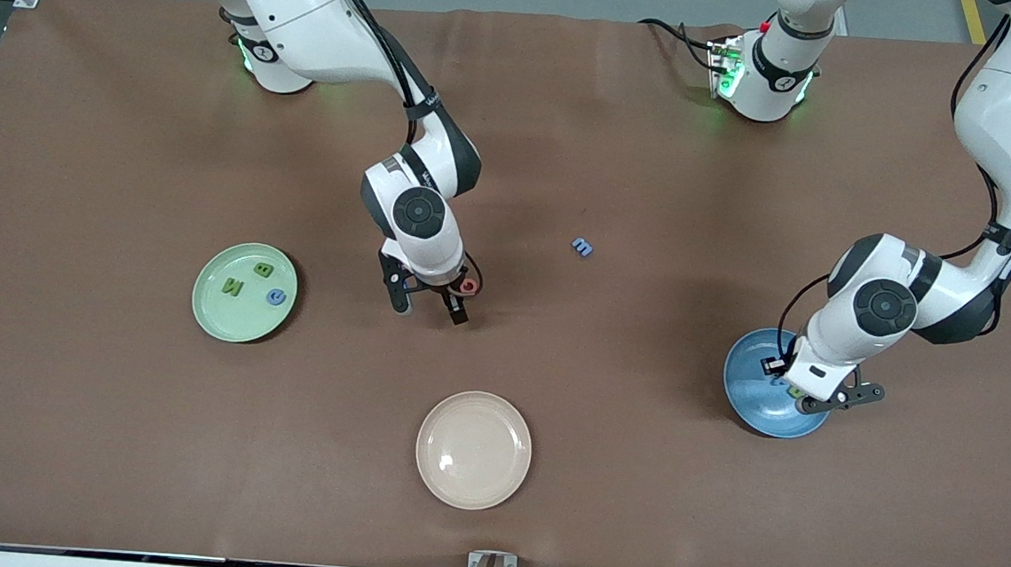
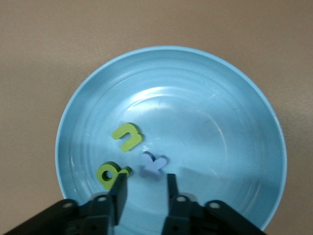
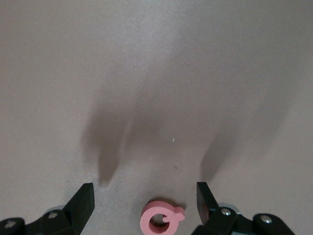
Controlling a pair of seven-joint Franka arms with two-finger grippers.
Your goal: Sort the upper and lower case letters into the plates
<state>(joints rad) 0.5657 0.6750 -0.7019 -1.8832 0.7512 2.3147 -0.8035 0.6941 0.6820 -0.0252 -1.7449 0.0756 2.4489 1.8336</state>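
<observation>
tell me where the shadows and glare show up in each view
Front view: dark shadows sit on the tablecloth under both arms, and a small bright glint marks the cream plate. Left wrist view: pale curved glare streaks across the blue plate. Right wrist view: long soft shadows stretch over the cloth past the open right end effector, which brackets the red round letter.

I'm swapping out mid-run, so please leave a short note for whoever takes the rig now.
Right gripper: open, low over the table, straddling the red round foam letter.
Left gripper: open, over the blue plastic plate.
Done: green n, green p and blue x lie in the blue plate; green B, green N and blue C lie in the light green plastic plate.
Left: the red letter and the blue m, both on the table.
</observation>
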